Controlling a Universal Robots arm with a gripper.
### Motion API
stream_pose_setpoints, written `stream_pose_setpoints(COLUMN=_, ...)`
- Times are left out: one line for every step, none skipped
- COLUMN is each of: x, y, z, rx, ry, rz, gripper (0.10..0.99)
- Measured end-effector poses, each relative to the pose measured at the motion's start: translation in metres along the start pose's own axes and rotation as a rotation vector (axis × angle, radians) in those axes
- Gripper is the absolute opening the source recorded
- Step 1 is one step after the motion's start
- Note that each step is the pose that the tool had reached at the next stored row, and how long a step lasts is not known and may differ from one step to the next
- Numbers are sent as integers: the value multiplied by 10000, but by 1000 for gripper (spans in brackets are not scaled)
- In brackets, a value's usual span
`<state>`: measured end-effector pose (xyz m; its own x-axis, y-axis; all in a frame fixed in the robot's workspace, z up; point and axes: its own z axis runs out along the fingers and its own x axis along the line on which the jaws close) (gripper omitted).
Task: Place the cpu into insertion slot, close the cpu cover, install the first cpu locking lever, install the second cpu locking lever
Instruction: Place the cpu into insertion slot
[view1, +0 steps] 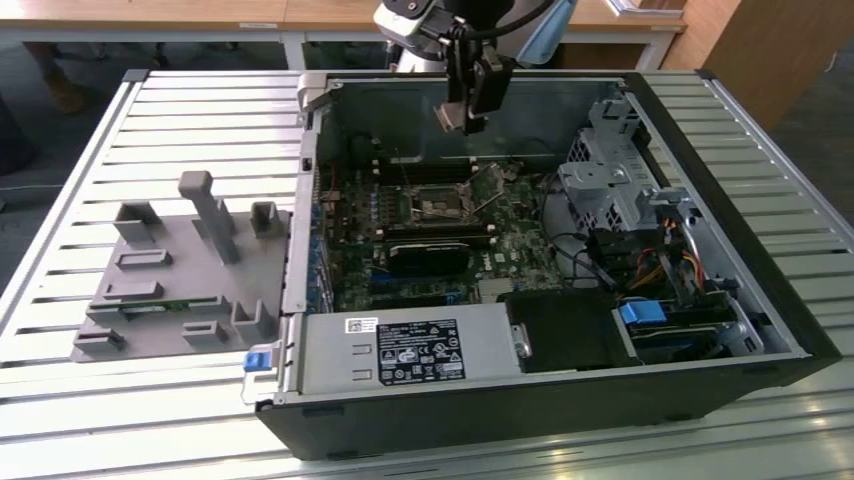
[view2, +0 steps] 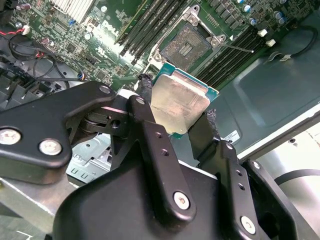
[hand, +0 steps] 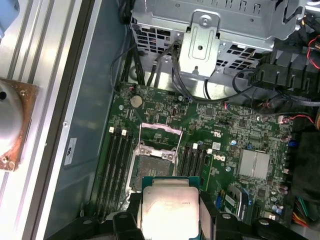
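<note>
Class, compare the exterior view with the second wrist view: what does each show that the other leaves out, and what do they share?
Exterior view: the whole open black computer case lying on the slatted metal table, a grey moulded plastic fixture at the exterior view's left. Second wrist view: the black gripper clamped on opposite edges of the small square silvery-topped cpu. Shared: the square insertion slot, dark centre exposed, the cpu held clear of it, not yet seated.

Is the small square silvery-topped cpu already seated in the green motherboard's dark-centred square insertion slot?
No, the second wrist view shows the gripper clamping the cpu clear of the open, unfilled insertion slot.
</note>
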<state>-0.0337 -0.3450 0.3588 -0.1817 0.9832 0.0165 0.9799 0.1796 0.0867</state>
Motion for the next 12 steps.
stream_pose_setpoints(x=0, y=0, z=2, rx=0, ry=0, rz=-1, gripper=541)
stream_pose_setpoints(x=0, y=0, z=6, rx=0, ry=0, rz=0, gripper=541)
stream_pose_setpoints(x=0, y=-1, z=9, rx=0, ry=0, rz=0, gripper=541)
stream_pose_setpoints(x=0, y=-1, z=10, rx=0, ry=0, rz=0, gripper=541)
stream_pose_setpoints(x=0, y=-1, z=12, rx=0, ry=0, rz=0, gripper=541)
stream_pose_setpoints(x=0, y=-1, z=14, rx=-1, ry=0, rz=0, gripper=541)
stream_pose_setpoints(x=0, y=-1, z=17, rx=0, ry=1, rz=0, gripper=541)
stream_pose_setpoints(x=0, y=-2, z=19, rx=0, ry=1, rz=0, gripper=541)
stream_pose_setpoints(x=0, y=-2, z=21, rx=0, ry=0, rz=0, gripper=541)
stream_pose_setpoints(x=0, y=-2, z=24, rx=-1, ry=1, rz=0, gripper=541)
stream_pose_setpoints(x=0, y=-2, z=27, rx=-1, ry=1, rz=0, gripper=541)
stream_pose_setpoints(x=0, y=-2, z=30, rx=0, ry=1, rz=0, gripper=541)
